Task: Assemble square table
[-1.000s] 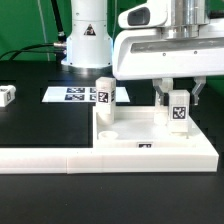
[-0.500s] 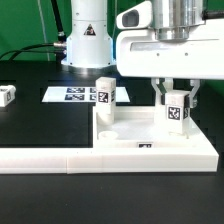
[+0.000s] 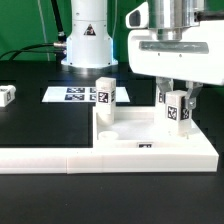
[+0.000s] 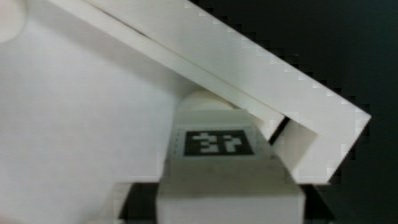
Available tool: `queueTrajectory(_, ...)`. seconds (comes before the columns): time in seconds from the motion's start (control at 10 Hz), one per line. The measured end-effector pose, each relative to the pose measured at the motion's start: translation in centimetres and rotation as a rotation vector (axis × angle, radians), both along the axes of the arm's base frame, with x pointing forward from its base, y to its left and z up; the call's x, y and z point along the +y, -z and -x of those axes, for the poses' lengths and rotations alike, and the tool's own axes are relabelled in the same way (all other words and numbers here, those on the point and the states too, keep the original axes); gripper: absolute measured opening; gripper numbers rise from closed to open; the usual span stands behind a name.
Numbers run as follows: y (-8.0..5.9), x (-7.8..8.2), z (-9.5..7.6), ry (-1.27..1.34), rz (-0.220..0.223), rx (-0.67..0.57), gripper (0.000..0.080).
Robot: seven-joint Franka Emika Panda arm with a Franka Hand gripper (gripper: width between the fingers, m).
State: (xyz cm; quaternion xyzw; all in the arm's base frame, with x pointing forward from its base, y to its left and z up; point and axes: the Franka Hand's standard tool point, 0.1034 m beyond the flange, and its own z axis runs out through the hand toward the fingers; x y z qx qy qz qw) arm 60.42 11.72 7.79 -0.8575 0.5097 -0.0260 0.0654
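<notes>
Gripper [image 3: 177,101] clamped on leg [image 3: 178,116]; leg upright, long axis vertical, over tabletop [image 3: 190,150].

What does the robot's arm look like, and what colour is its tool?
The arm is smooth, rounded and white, with a dark band at a joint. The tool has a wide, boxy white body with rounded corners, sitting under a grey cylinder. Two short grey fingers stick down from it.
</notes>
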Motion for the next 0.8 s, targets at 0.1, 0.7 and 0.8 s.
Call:
queueTrajectory(0.1,0.02,0.01,0.02,0.071,-0.012,0.006,0.0291)
queueTrajectory(0.7,0.08,0.08,0.07,-0.292,0.029,-0.024,0.0642)
queueTrajectory(0.8,0.07,0.1,0.07,-0.398,0.041,-0.031,0.0647)
